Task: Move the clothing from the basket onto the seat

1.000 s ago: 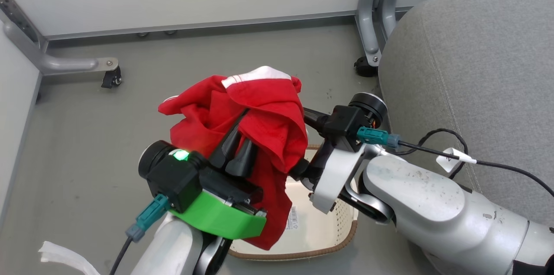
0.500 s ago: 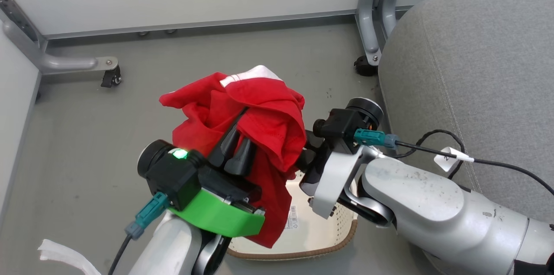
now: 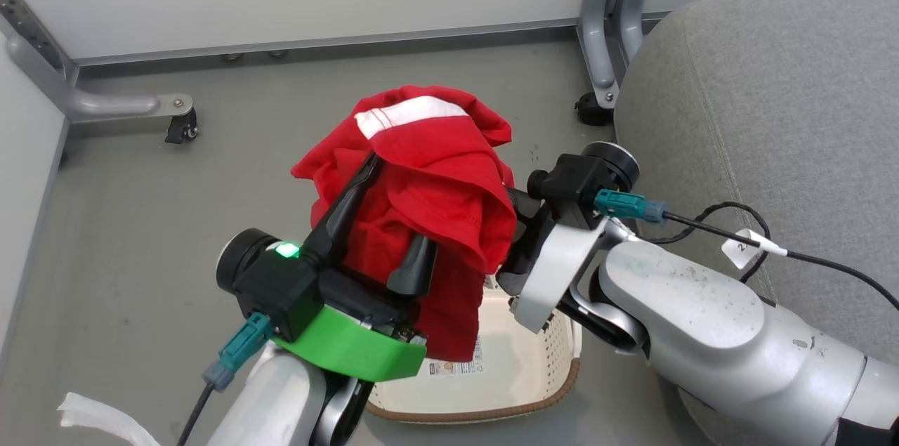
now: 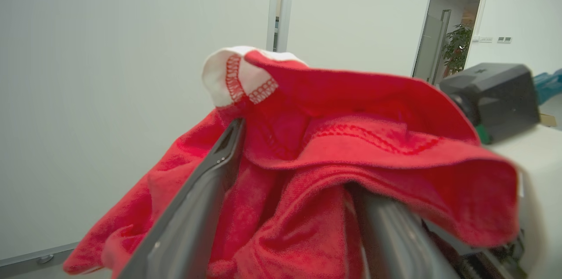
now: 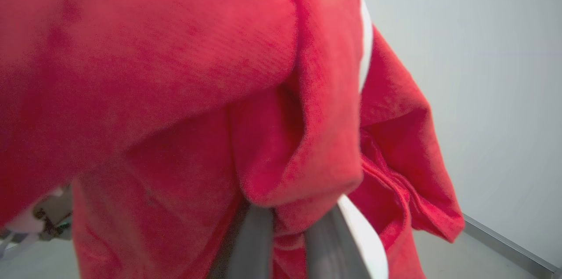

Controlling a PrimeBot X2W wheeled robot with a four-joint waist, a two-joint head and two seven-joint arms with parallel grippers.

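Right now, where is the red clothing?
In the head view, the clothing hangs in the air at the centre, draped over the left claw, above the basket, with the seat to its right.

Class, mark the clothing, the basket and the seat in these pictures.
clothing (image 3: 435, 172): head view, middle of its bunched red fabric.
basket (image 3: 513, 376): head view, bare cream inner floor.
seat (image 3: 772, 95): head view, grey upholstered top surface.
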